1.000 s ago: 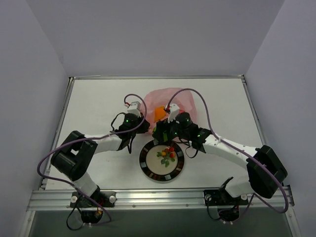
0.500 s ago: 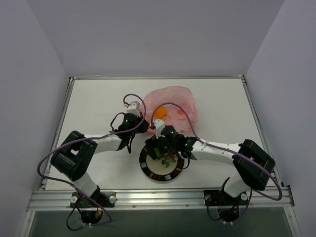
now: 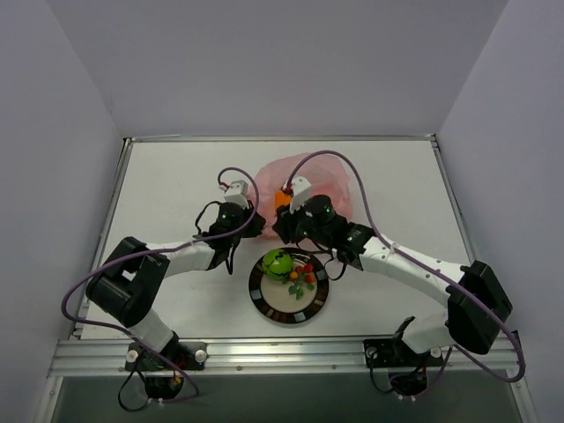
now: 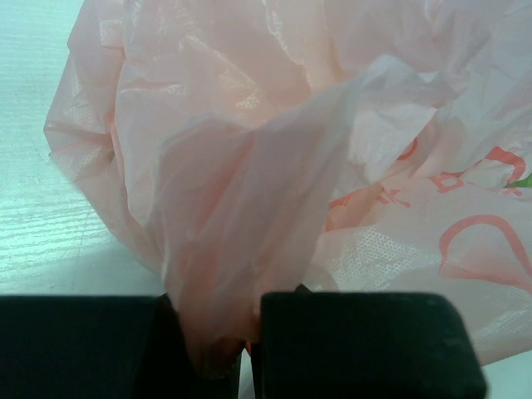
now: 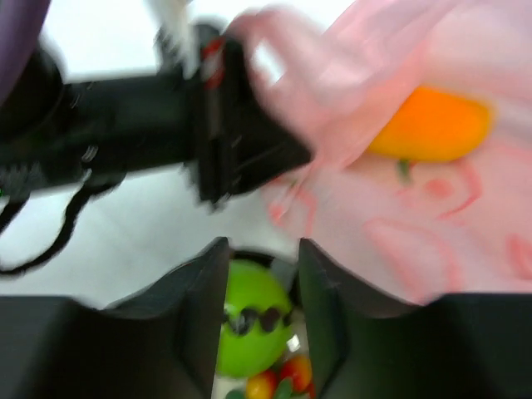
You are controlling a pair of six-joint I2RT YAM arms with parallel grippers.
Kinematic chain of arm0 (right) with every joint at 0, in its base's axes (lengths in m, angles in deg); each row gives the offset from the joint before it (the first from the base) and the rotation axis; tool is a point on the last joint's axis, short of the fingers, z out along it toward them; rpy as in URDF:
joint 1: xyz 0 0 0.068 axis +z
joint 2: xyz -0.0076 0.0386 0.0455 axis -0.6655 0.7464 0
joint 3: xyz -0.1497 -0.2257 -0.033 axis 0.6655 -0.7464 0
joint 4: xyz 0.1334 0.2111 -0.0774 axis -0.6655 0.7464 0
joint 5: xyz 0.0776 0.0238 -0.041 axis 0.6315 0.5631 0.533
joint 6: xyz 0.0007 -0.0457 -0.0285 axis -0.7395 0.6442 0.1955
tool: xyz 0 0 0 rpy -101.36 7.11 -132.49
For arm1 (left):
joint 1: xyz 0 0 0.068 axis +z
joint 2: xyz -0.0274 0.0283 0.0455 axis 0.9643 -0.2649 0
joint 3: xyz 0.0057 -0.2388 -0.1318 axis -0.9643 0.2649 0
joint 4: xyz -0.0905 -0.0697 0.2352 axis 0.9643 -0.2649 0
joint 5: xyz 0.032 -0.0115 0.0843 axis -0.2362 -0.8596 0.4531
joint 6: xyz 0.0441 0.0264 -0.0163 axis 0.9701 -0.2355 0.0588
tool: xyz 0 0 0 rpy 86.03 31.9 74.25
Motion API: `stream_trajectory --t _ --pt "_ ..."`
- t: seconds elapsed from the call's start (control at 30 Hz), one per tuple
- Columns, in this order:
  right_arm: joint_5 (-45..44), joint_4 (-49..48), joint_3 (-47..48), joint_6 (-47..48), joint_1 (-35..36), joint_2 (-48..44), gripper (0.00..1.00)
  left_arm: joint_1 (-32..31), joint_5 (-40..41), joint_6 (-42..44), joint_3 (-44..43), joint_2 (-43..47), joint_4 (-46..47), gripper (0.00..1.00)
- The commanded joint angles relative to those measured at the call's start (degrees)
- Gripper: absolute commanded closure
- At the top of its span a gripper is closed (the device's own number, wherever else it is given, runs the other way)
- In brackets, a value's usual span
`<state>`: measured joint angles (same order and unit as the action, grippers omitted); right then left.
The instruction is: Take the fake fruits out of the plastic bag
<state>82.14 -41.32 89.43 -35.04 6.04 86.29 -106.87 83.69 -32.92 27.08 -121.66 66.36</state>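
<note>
Fake fruits: green fruit (image 3: 278, 262) lies on plate with printed berry cluster (image 3: 302, 277). Just beyond, right gripper (image 5: 262, 283) jaws apart, empty; left gripper (image 4: 216, 345) pinches plastic bag (image 4: 274, 166) edge. Farther, orange fruit (image 5: 432, 125) inside bag: one left to remove.

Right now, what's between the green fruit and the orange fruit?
The right gripper, in the top view; its jaws stand open.

Bright, flat light; right wrist cam blurred.
Top view sharp, faint soft shadows on worktop (image 3: 167, 176). Left wrist crisp on plastic bag (image 4: 274, 150), its fingers (image 4: 366, 345) crushed to black. Right wrist motion-smeared throughout, whites blown top-left.
</note>
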Motion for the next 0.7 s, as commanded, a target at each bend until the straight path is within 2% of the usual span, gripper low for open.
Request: stream_trajectory --t 0.0,0.1,0.23,0.43,0.47,0.57,0.6,0.67 --pt "-4.2 -1.9 5.5 -1.9 -5.3 1.4 0.79 0.3 1.1 0.8 -0.6 2.7 1.4 0.98" --pt "-8.8 -4.4 7.9 -2.6 -6.0 6.4 0.85 0.3 1.2 0.8 -0.6 2.8 1.3 0.98" --pt "-12.5 -6.5 12.7 -2.9 -6.5 15.1 0.85 0.2 1.6 1.1 -0.5 3.0 1.3 0.98" --pt "-14.2 -8.3 15.8 -2.1 -8.0 23.1 0.83 0.3 1.9 1.0 0.1 3.5 1.7 0.98" --pt "-14.5 -8.2 16.1 -1.8 -8.4 23.8 0.82 0.2 2.0 0.8 0.2 3.6 1.8 0.98" --pt "-12.5 -8.7 17.2 -0.9 -10.3 26.6 0.69 0.2 2.0 0.4 0.7 4.0 1.9 0.98" --pt "-11.5 -8.7 17.7 -0.6 -10.8 27.3 0.61 0.1 2.0 0.3 0.8 4.0 2.0 0.98" --pt "-9.1 -7.4 19.0 2.2 -11.7 29.6 0.55 0.1 2.0 0.3 0.8 3.9 2.0 0.98"
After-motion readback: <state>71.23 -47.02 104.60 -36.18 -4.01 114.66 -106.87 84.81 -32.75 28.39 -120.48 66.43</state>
